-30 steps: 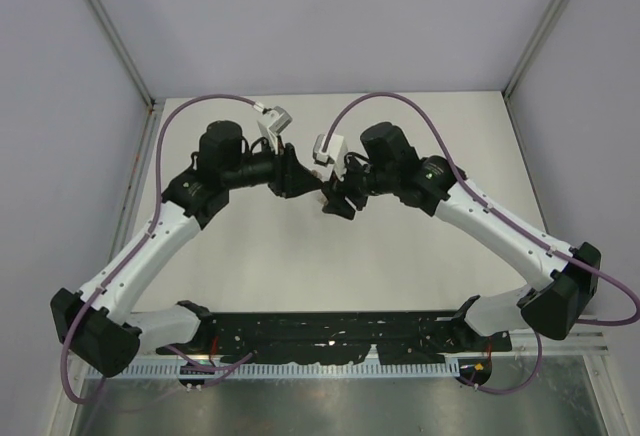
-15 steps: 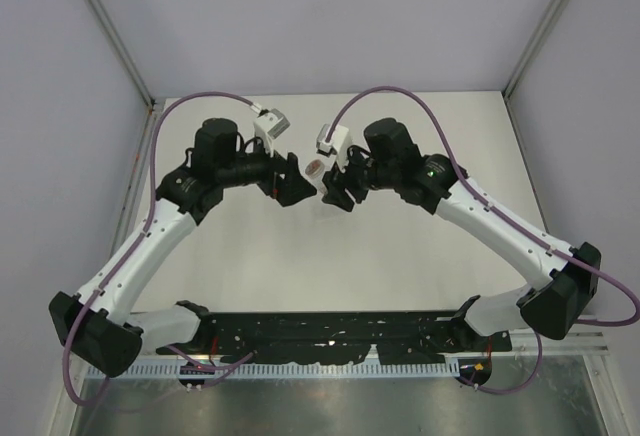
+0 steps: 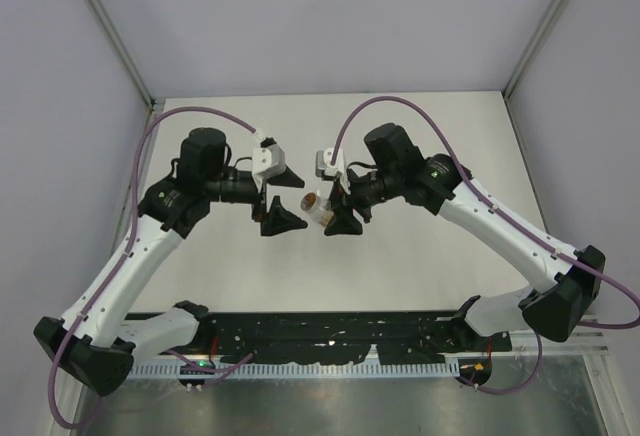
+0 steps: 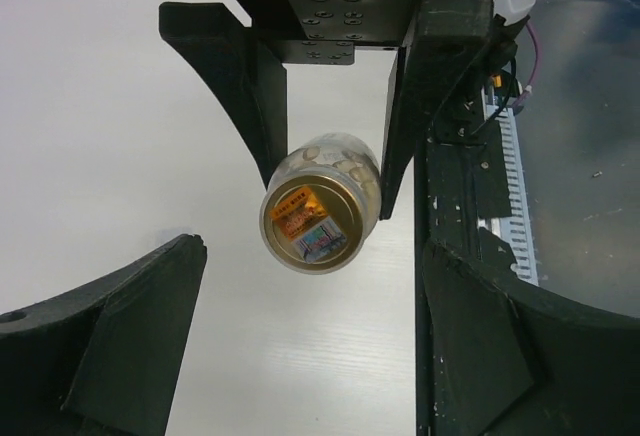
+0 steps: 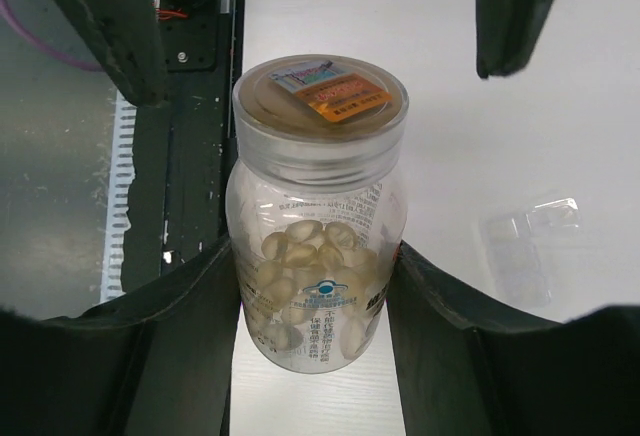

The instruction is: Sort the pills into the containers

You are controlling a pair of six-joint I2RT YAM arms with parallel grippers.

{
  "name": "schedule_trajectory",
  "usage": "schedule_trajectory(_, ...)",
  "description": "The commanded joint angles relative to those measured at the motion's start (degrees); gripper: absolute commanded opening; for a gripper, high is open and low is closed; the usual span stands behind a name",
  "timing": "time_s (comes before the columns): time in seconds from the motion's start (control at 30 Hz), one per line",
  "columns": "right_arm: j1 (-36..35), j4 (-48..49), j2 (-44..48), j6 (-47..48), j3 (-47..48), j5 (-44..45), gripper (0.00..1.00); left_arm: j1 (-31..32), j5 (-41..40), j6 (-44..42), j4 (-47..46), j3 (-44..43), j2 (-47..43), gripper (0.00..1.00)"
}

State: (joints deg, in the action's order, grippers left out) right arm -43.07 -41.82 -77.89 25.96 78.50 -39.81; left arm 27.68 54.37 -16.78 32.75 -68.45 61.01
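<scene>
A: From above, the right gripper [image 3: 340, 218] has its fingers clamped on 1 clear container [image 3: 314, 202]. The left gripper [image 3: 278, 218] just beside it gapes, holding nothing.

B: The right wrist view adds pale pills [image 5: 300, 256] inside, and 1 clear plastic piece [image 5: 528, 241] lying on the worktop [image 5: 520, 126].

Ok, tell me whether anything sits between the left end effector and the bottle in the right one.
Nothing visible does. The open left end effector faces the capped clear plastic bottle of pale pills gripped by the right end effector, with only air between.
</scene>
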Motion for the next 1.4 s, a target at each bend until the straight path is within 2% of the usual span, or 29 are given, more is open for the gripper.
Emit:
schedule_trajectory(0.0, 0.0, -0.89, 0.19, 1.91, 3.33, -6.24, 0.06, 1.5, 1.71, 0.07, -2.86, -1.08, 1.65, 0.88)
schedule_trajectory(0.33, 0.0, -0.19, -0.25, 1.21, 2.98, -5.19, 0.05, 2.2, 1.62, 7.36, -8.93, -0.81, 3.23, 0.58)
schedule_trajectory(0.4, -0.09, 0.68, -0.25, 0.59, 2.62, -4.05, 0.05, 2.11, 1.53, 8.86, -9.63, -0.64, 3.59, 0.42)
schedule_trajectory(0.47, 0.0, 2.35, -0.07, -0.55, 1.84, -2.47, 0.05, 2.29, 0.31, 12.1, -11.3, -0.11, 4.02, 0.09)
schedule_trajectory(0.5, 0.0, 2.97, 0.1, -0.99, 1.57, -0.55, 0.06, 2.38, -0.57, 13.94, -12.35, 0.06, 4.2, 0.02)
schedule_trajectory(0.67, -0.08, 8.07, 0.28, -5.73, 1.13, 9.82, 0.06, 2.38, -8.56, 26.42, -16.4, 1.12, 5.17, 0.0)
schedule_trajectory(0.8, -0.09, 11.32, 0.02, -9.87, 1.3, 22.64, 0.06, 2.38, -21.2, 35.91, -15.71, 1.47, 5.17, 0.0)
schedule_trajectory(0.93, -0.09, 12.82, -1.12, -12.33, 2.01, 31.44, 0.05, 2.38, -31.76, 40.32, -11.67, 0.59, 5.78, 0.0)
schedule_trajectory(1.0, -0.09, 12.73, -1.74, -12.86, 2.62, 33.3, 0.05, 2.38, -33.01, 41.29, -10.87, 0.33, 6.22, 0.0)
schedule_trajectory(1.03, -0.09, 12.73, -1.74, -12.95, 2.54, 33.4, 0.05, 2.38, -32.4, 41.56, -10.87, 0.16, 6.22, 0.05)
schedule_trajectory(1.1, -0.17, 12.91, -1.74, -12.95, 2.19, 32.61, 0.05, 2.38, -29.86, 41.39, -12.0, 0.42, 6.4, 0.31)
schedule_trajectory(1.17, -0.09, 13.08, -1.39, -12.6, 1.57, 30.59, 0.05, 2.38, -26.7, 40.42, -12.88, 0.51, 6.49, 0.52)
schedule_trajectory(1.2, -0.17, 13.08, -1.13, -12.42, 1.4, 29.28, 0.06, 2.38, -25.29, 39.55, -12.98, 0.42, 6.57, 0.66)
schedule_trajectory(1.3, -0.09, 13.17, -0.34, -11.11, 0.17, 25.59, 0.05, 2.29, -21.68, 36.12, -12.63, 0.33, 6.58, 0.9)
schedule_trajectory(1.37, -0.09, 13.08, 0.54, -10.05, -0.8, 22.87, 0.06, 2.11, -20.19, 33.31, -12.19, 0.42, 5.96, 1.0)
